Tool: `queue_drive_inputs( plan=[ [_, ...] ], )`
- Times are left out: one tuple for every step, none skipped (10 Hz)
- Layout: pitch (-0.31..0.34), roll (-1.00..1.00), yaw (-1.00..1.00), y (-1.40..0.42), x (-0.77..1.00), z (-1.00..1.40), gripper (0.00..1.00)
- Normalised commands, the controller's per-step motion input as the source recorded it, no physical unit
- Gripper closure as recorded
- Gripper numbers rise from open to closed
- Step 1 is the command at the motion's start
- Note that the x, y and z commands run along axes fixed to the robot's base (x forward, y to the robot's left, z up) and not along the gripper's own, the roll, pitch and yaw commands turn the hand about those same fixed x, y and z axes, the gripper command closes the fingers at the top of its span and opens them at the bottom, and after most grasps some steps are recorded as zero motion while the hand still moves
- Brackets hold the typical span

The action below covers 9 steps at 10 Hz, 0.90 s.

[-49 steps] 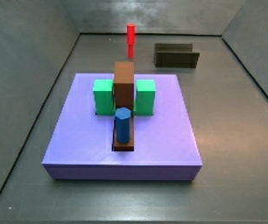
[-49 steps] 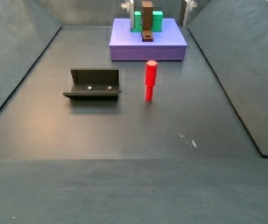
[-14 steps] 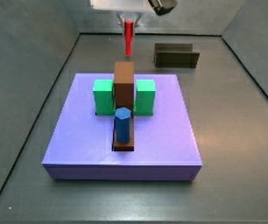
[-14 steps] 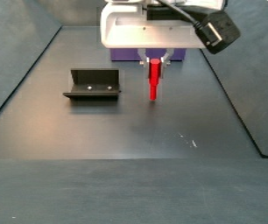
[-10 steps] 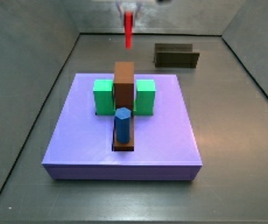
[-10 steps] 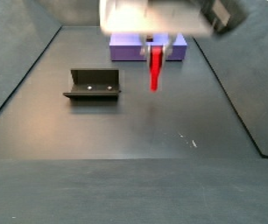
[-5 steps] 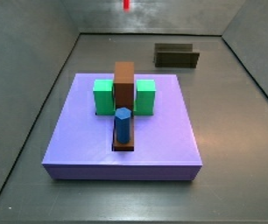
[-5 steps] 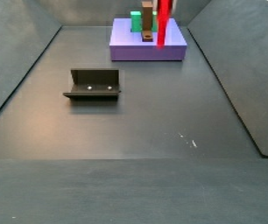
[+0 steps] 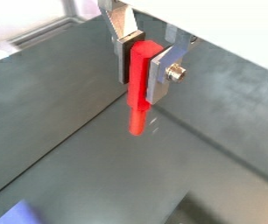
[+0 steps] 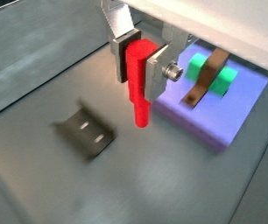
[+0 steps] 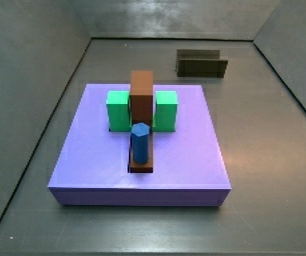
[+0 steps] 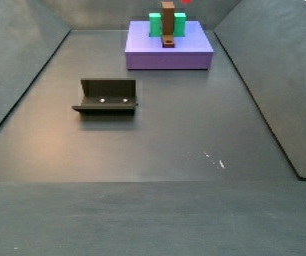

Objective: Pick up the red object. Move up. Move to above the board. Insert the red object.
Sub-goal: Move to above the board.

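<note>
**Red object gripped and lifted clear of the floor**

In both wrist views I see the gripper [image 9: 141, 64] clamped on the red object [image 9: 137, 96]: the silver finger plates press its upper end from both sides, and the stick hangs straight down below them with its lower end free above the dark floor [image 9: 67, 114]. The same grip shows in a wrist view where the gripper [image 10: 140, 54] holds the red object [image 10: 137, 87] high over the scene.

In that wrist view the fixture [image 10: 85, 133] stands on the floor to one side of the stick, and on the opposite side lies the purple platform [image 10: 230, 122]. On it I can see the board [image 10: 207, 77] with a green block [image 10: 224, 81] touching it; the stick is near the platform but not over the board.

In a side view, going left to right, I find the purple platform [image 11: 116, 165] in the middle of the floor, carrying the board [image 11: 142, 100] lengthwise, flanked by two green blocks [image 11: 118, 111], with a blue peg [image 11: 140, 142] standing upright in its near end. The fixture [image 11: 203, 64] sits farther back to the right. Neither gripper nor stick appears here.

In a side view from the opposite end, the fixture [image 12: 106, 96] is at left and the platform [image 12: 169, 52] with the board [image 12: 169, 25] at the top. A small patch of red [image 12: 185, 2] shows at the top edge.
</note>
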Motion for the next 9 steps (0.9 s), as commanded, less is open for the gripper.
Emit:
queue_drive_inputs(
  plan=[
    [0.164, 0.01, 0.10, -1.40, 0.05, 0.17, 1.00],
    [0.116, -0.04, 0.04, -1.40, 0.06, 0.18, 1.00],
    [0.095, 0.00, 0.03, -1.40, 0.06, 0.18, 1.00],
    [0.092, 0.01, 0.02, -1.40, 0.07, 0.18, 1.00],
    [0.102, -0.01, 0.02, -1.40, 0.09, 0.18, 1.00],
    [0.126, 0.00, 0.01, -1.40, 0.12, 0.19, 1.00],
    [0.131, 0.01, 0.01, -1.40, 0.14, 0.19, 1.00],
    [0.149, 0.01, 0.01, -0.76, 0.12, 0.11, 1.00],
    [0.148, 0.01, 0.00, -0.50, 0.11, 0.08, 1.00]
  ],
)
